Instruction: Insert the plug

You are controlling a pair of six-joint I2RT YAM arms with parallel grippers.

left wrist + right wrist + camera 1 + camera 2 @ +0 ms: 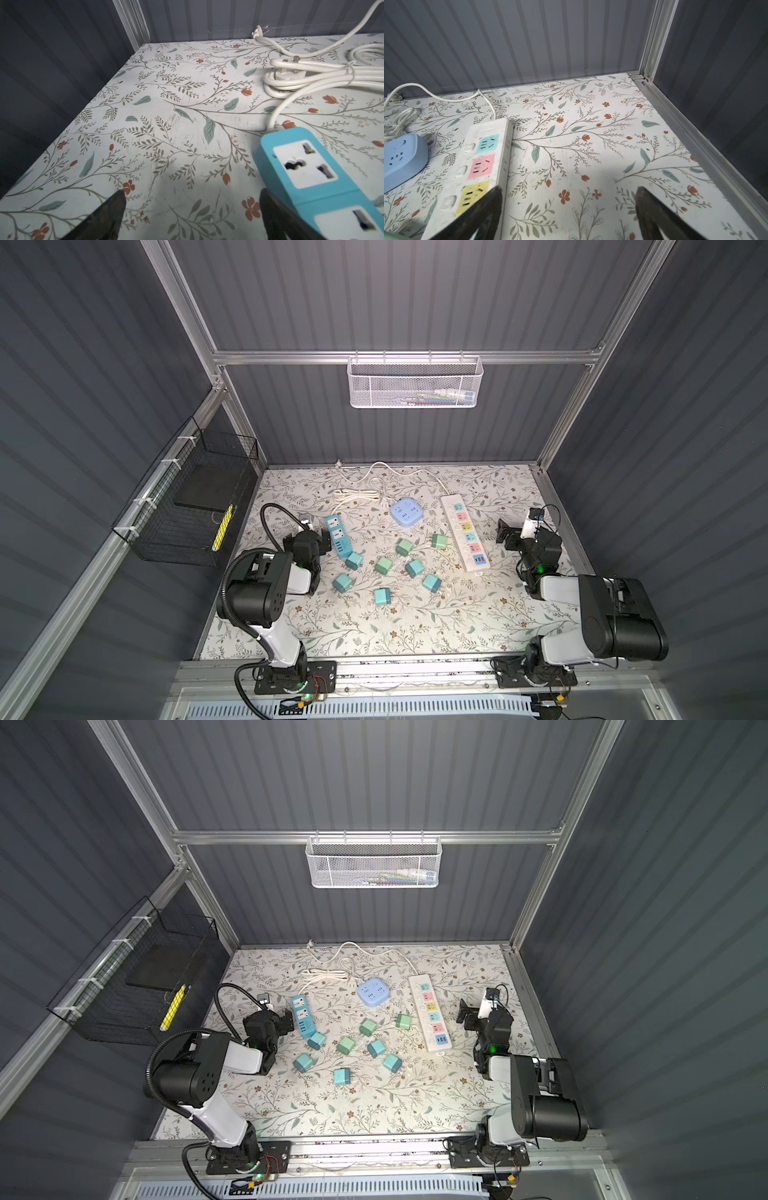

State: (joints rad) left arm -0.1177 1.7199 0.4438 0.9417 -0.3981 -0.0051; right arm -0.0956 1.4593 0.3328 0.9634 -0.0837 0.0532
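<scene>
Eight small plug adapters (383, 566), teal and green cubes, lie loose in the middle of the floral-papered bench (415, 626). They sit between the teal power strip (338, 536) toward the left edge and the long white power strip (466, 533) toward the right edge, and only the top views show them in full. Both top views also show the light-blue cube socket (406, 511) behind the cluster, bundled white cords (357, 494) along the back edge, and a white mesh basket (413, 383) on the back rail. The left gripper (323, 540) hangs just beside the teal power strip, jaws wide apart and holding nothing. In the left wrist view one dark finger (270, 212) stands close to the strip's side, though contact cannot be told. That view also reveals the strip's white universal socket faces and a wall plug (259, 32) with bare prongs at the back edge. The right gripper (508, 533), near the right edge beside the white power strip, is likewise spread and empty. Its wrist view shows teal, pink and yellow socket panels, each next to a round button bearing a power symbol. Any other lettering is too small to read.
</scene>
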